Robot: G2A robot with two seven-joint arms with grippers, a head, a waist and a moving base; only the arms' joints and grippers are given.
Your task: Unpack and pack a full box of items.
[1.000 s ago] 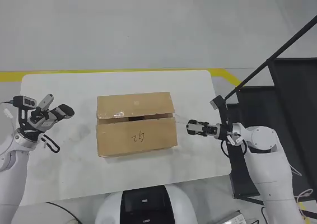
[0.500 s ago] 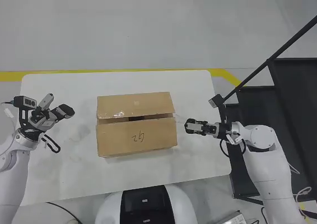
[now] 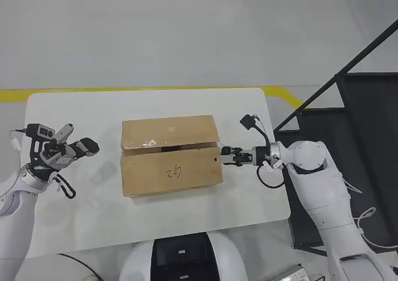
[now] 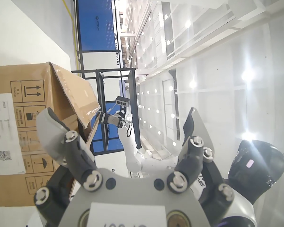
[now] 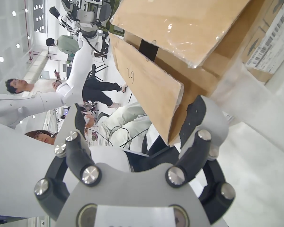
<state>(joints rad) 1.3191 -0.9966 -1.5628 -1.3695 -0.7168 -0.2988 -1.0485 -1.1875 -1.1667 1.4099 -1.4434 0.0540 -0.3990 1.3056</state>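
One table (image 3: 79, 211), white, rounded corners; carries the single task item.

One black rack (image 3: 368, 126), standing off the table's right side, well apart from the work.

One cardboard box (image 3: 150, 184), brown, at the middle of the table, printed labels on both end walls. Contents hidden. Unpacking is judged not yet begun.

Two top flaps, folded over but unsealed:
- far flap (image 3: 169, 130), its free edge lifted a little, leaving a dark slit along the seam;
- near flap (image 3: 185, 161), lying flatter, with a handwritten mark.

Two grippers:
- right gripper (image 3: 226, 156), at the box's right end and level with the seam. Its jaws are spread. In the right wrist view the near flap's corner (image 5: 172, 109) sits between them, close beside one pad, and contact cannot be confirmed. Change: a second ago this gripper hung just to the right of the box. It has since swung in to the flap edge.
- left gripper (image 3: 90, 146), beside the box's left end but apart from it, jaws spread with nothing between them (image 4: 118, 119). Change: it has drifted slightly toward the box.

Several tape shreds (image 5: 179, 58), clear, curling off the far flap's corner.

Judgement: the right arm's approach puts the near flap within pinching reach, so closing on that corner and folding it outward looks like the next step. The thin corner could slip or bend.
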